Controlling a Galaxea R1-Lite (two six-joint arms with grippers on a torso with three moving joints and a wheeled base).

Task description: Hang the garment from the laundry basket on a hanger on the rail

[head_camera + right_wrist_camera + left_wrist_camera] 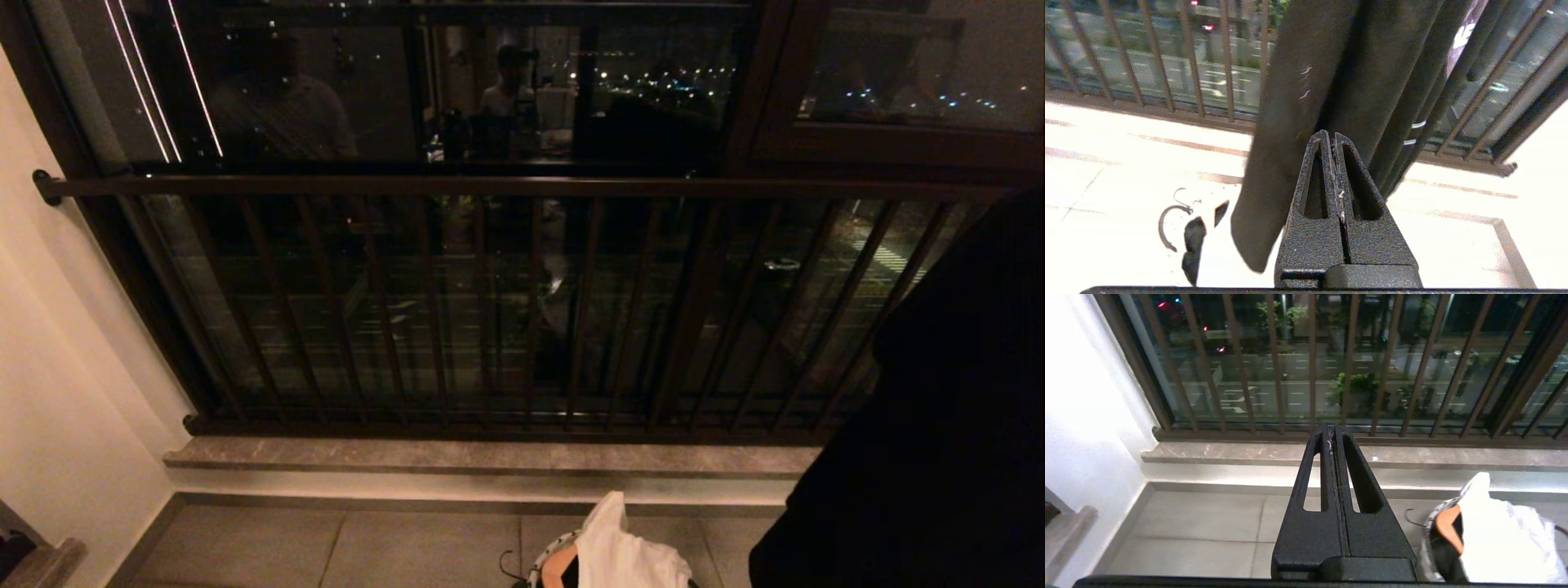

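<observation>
**A:** ok so what's the layout, how much room is there?

**B:** Biggest thing is the window (457, 98) across the whole back, dark outside, with a brown railing (522, 186) in front of it, one round top bar with vertical bars under it. Below that runs a grey stone sill (408, 456), then a step down to the tiled floor (326, 547). White wall (57, 392) closes off the left side. The floor between the wall and the basket is bare tile in the head view.

**A:** and on the right?

**B:** A big dark cloth (922, 425) hangs there and blocks that whole corner in the head view. In the right wrist view it hangs right in front of the right gripper (1334, 136), too close to tell if they touch.

**A:** where's the task stuff?

**B:** The laundry basket (549, 559) sits on the floor at the bottom edge, centre-right, with a white garment (624, 555) sticking up out of it, near the dark cloth. A thin dark hook (508, 563) lies just left of it.

**A:** grippers?

**B:** Left gripper (1334, 430) has its fingers pressed together, holding nothing, pointing at the sill. Right one is the same, pinched closed and empty.
</observation>
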